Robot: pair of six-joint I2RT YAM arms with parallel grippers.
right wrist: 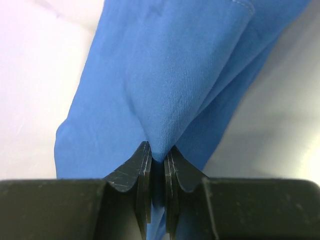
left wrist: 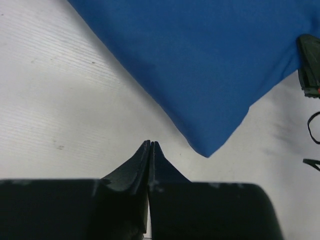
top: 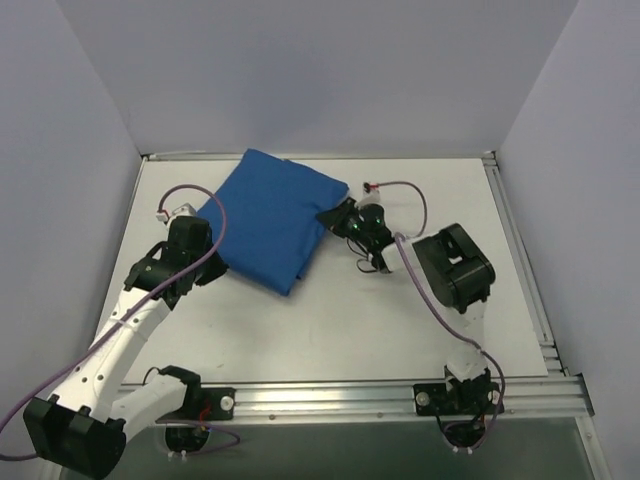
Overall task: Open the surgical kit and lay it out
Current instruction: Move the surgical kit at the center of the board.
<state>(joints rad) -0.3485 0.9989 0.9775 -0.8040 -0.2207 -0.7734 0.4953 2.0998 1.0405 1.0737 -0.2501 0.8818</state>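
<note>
One folded bundle, the blue cloth wrap (top: 275,218), lies in the upper middle of the top view on the white table (top: 400,330). It is turned like a diamond, its long axis running from the upper left down to a corner that points at the lower middle of the frame. No tray or instrument shows; whatever the wrap encloses is hidden. The relation that matters is at the wrap's right-hand corner. There the right gripper (right wrist: 158,148) meets the cloth head-on, and in the right wrist view its jaws are closed on a raised fold of the blue fabric, which fans upward and away from them. The right arm therefore has the hold, and peeling that flap rightward, away from the bundle, looks like the next move. The left gripper (left wrist: 151,145) sits just beside the wrap's lower left edge. Its jaws are pressed together with nothing between them, resting over bare table, while the wrap's near corner lies up and to the right of them in the left wrist view, close but apart.
</note>
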